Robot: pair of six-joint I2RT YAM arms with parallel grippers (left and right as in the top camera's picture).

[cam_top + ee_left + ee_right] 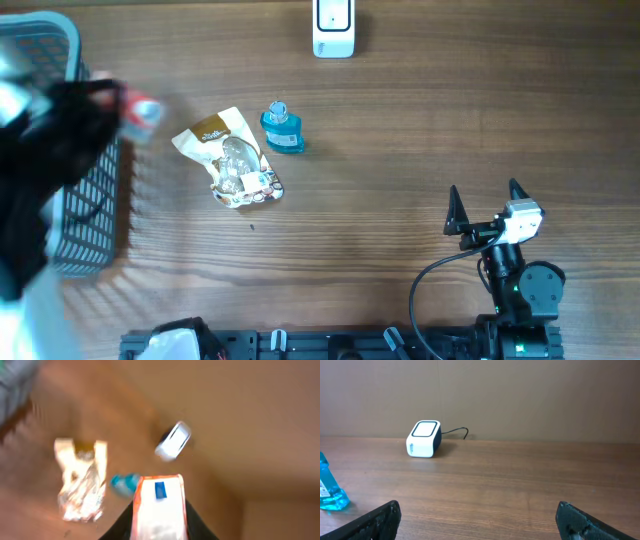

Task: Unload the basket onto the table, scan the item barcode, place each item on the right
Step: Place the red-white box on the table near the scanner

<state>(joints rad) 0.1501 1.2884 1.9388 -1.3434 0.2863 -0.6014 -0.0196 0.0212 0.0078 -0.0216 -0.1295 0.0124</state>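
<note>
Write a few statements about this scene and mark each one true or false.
1. The left gripper holds a white box with orange edges. True.
2. The blue bottle stands on the table beside the foil bag. True.
3. The right gripper is shut on the bottle. False: the right gripper is open and empty, well away from the bottle.
4. The scanner lies in the basket. False: the scanner sits on the table at its far edge, apart from the basket.
</note>
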